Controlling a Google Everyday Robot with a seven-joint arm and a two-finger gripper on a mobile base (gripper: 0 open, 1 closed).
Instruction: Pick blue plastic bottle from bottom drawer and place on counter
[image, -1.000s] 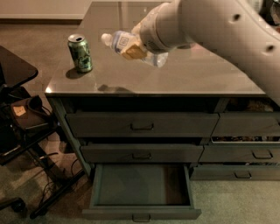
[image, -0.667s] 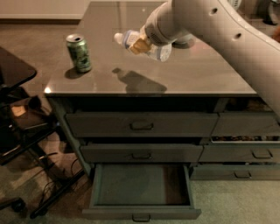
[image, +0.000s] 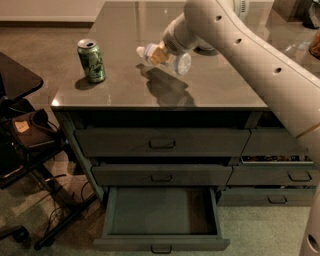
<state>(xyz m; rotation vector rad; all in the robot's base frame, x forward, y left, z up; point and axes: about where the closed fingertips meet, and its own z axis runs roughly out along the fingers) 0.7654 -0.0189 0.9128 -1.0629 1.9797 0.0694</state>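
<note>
My gripper (image: 161, 53) is over the counter (image: 125, 85), at the end of the white arm that reaches in from the upper right. It is shut on the blue plastic bottle (image: 176, 61), which lies sideways in it with the white cap (image: 141, 50) pointing left, a little above the surface, with a dark shadow just below. The bottom drawer (image: 160, 215) stands pulled open below and holds nothing. The two drawers above it are shut.
A green soda can (image: 91, 60) stands upright on the counter's left part, left of the bottle. A black side table (image: 15, 75) and a stand with cables and a bag are at the left. Narrower drawers (image: 280, 175) fill the right column.
The arm has carried the bottle further back over the counter and slightly lower; its shadow on the surface has grown larger. The can and drawers have not moved.
</note>
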